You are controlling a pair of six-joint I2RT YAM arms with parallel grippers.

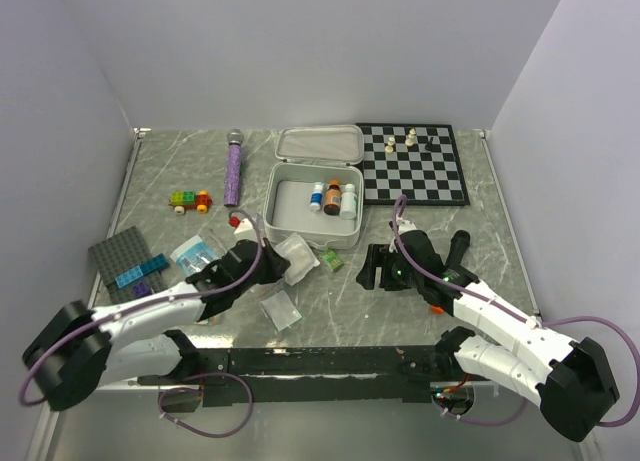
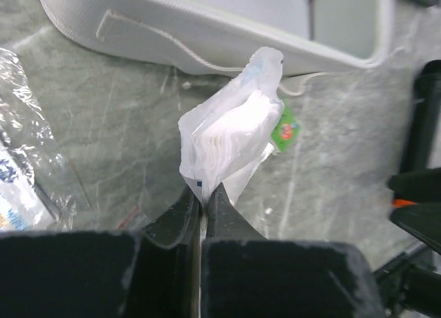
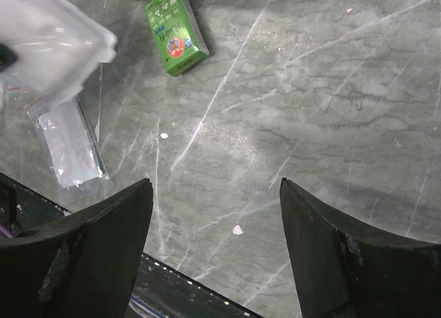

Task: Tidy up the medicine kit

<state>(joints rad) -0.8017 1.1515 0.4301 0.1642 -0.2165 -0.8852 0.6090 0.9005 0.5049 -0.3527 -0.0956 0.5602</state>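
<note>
Beside the medicine kit (image 1: 296,206), left pincer (image 2: 203,194) tight on white pouch (image 2: 234,135); right pincer (image 3: 215,187) agape.

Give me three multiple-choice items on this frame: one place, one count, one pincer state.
1. The left pincer is: A) open B) shut on the white pad packet C) shut on a bottle.
2. How many bottles stand in the medicine kit? A) three B) one C) five.
3. The green packet lies: A) inside the kit B) in the pincer C) on the table outside the kit.

Answers: B, the jaws pinch the packet's corner. A, three caps show side by side. C, it rests on the marble near the kit's front wall.
</note>
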